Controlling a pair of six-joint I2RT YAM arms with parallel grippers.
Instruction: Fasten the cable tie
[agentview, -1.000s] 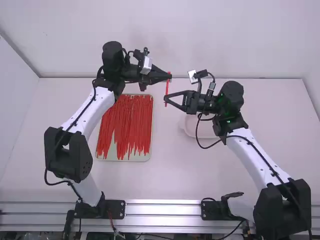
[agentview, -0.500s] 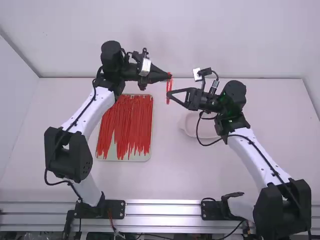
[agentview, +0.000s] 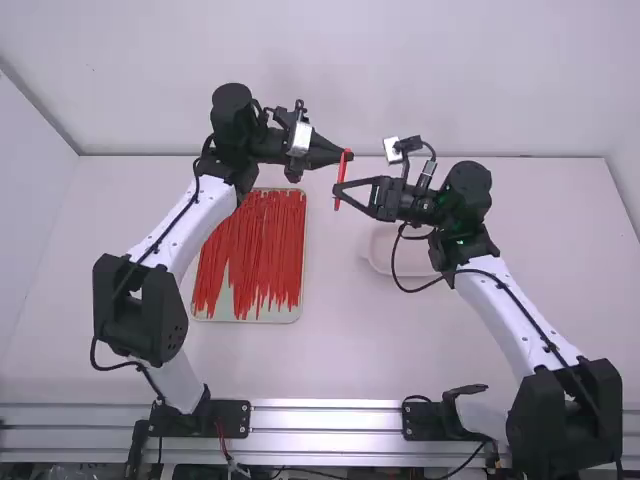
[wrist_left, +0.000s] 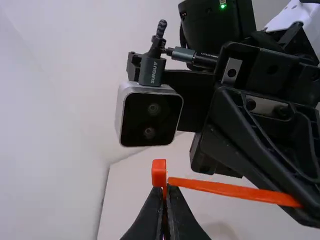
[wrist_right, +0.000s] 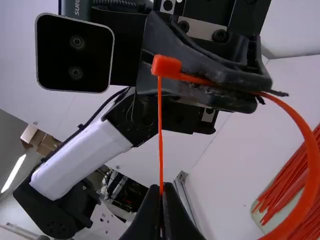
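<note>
Right wrist view — cable tie (wrist_right: 160, 131) curves in an arc.

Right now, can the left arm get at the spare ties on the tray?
Probably not. The way down to the spare ties looks free, but the left gripper is shut on the cable tie, which the right gripper also pinches.

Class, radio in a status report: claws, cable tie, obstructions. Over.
Left claw shut on cable tie by its head. Right claw shut on its strap. Tray of spare ties below, apart.
</note>
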